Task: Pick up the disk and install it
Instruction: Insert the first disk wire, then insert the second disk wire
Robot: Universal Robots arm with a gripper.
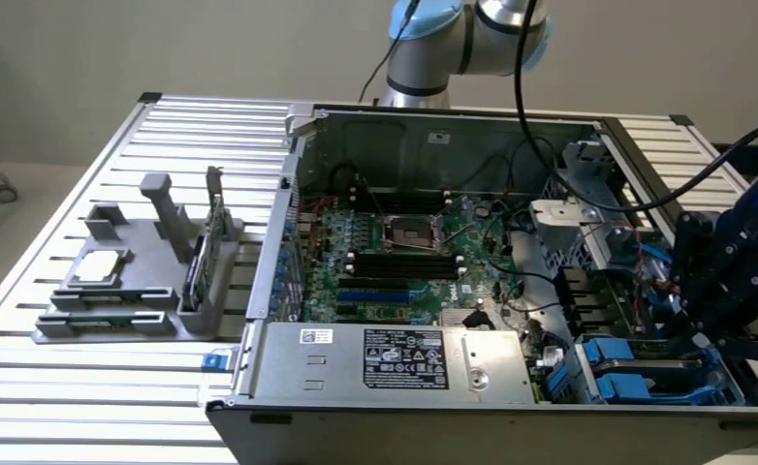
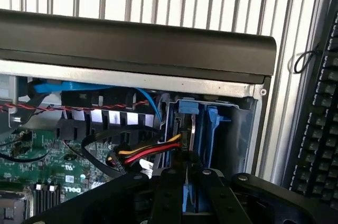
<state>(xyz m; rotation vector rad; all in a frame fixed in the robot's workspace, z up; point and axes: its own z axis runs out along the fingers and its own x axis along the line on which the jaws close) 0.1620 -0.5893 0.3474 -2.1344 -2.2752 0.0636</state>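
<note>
Item: open grey desktop computer case (image 1: pixel 393 373), centre of the exterior view, green motherboard (image 1: pixel 393 262) exposed.

Gripper (image 2: pixel 186 195): black, at the drive bay (image 1: pixel 638 373) in the exterior view's lower right corner; fingers (image 2: pixel 170 197) drawn close, pinching the black plug of the red, yellow and black cable.

Disk (image 2: pixel 186 129): silver-grey drive in bright blue plastic carrier, standing on edge in the bay beside a second blue carrier (image 2: pixel 212 134).

Status: pick-up apparently done; insertion appeared under way; full seating could not be told. Release outstanding.
</note>
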